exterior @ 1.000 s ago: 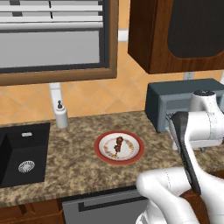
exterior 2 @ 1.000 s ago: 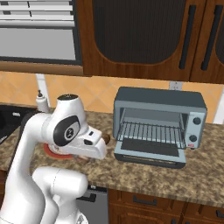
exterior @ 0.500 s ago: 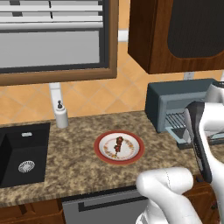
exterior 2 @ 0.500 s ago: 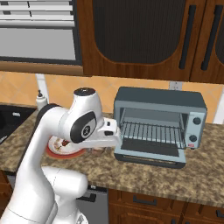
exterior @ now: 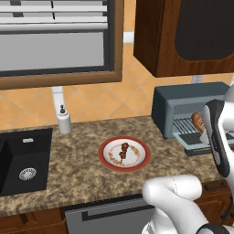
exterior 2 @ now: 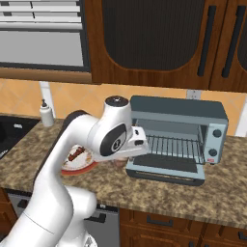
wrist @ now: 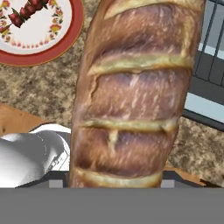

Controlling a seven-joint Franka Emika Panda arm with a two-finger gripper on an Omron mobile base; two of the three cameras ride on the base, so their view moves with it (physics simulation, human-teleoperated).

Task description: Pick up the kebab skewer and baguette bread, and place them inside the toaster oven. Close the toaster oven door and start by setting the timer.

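Carried rightward since a second ago, the baguette bread (wrist: 135, 94) now hangs just in front of the toaster oven (exterior 2: 179, 137) — over its dropped toaster oven door (exterior 2: 164, 170). Gripper fingers are clamped on the loaf. On the plate (exterior: 124, 154) lies the kebab skewer (exterior: 124, 150).

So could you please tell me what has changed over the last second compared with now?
The arm has swung from near the plate toward the open toaster oven, carrying the baguette bread in its gripper; the loaf's end now shows at the oven's mouth. The kebab skewer has stayed on the plate, the toaster oven door is still down, and the soap bottle is unmoved.
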